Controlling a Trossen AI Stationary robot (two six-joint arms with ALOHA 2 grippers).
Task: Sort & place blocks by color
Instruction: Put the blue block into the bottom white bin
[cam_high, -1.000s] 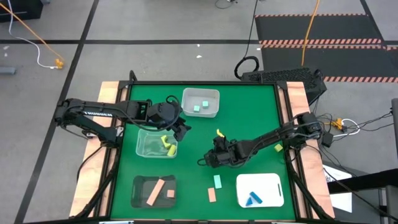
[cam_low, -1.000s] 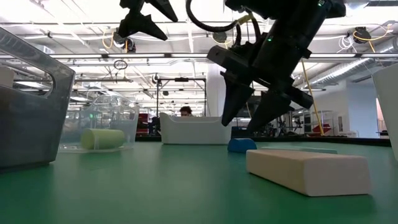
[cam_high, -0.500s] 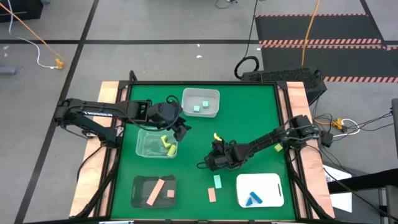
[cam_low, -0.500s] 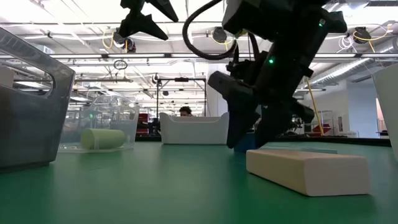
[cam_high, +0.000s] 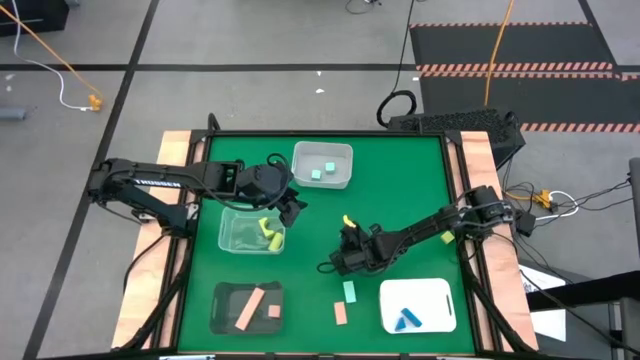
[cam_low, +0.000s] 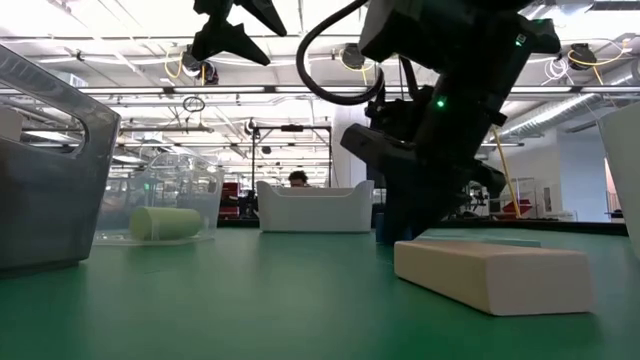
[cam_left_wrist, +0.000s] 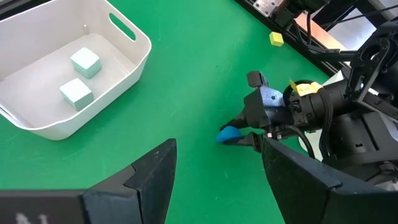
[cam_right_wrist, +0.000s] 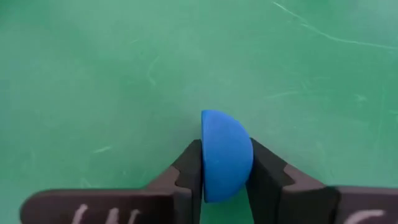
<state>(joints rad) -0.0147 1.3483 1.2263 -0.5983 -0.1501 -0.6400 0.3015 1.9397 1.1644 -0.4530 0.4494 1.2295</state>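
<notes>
A blue half-round block (cam_right_wrist: 227, 152) lies on the green table near its middle, and my right gripper (cam_right_wrist: 227, 177) is shut on it; it also shows in the left wrist view (cam_left_wrist: 229, 134). In the high view my right gripper (cam_high: 327, 265) reaches low toward the table's left. My left gripper (cam_high: 293, 210) hangs open and empty above the right end of the clear tray (cam_high: 232, 240), which holds yellow pieces (cam_high: 268, 233). Loose on the table are a mint block (cam_high: 350, 291), a tan-pink block (cam_high: 341, 313) and a yellow cube (cam_high: 447, 238). My right gripper pinches the blue block's flat side and rounded side between its two fingers (cam_right_wrist: 189, 171). The block's rounded edge points to the right finger in the right wrist view. The fingers slant down from the table's right side. The block sits at table height; whether it rests on the table I cannot tell.
A white bin (cam_high: 340, 180) at the back holds two mint cubes. A dark tray (cam_high: 225, 300) at the front left holds tan-pink bars. A white tray (cam_high: 430, 295) at the front right holds blue blocks. In the low view the tan-pink block (cam_low: 490, 272) lies just in front of my right gripper.
My right gripper has come down from above the blue block to the table, and its spread fingers have shut on the block. The block has stayed in place. My left arm has kept still.
</notes>
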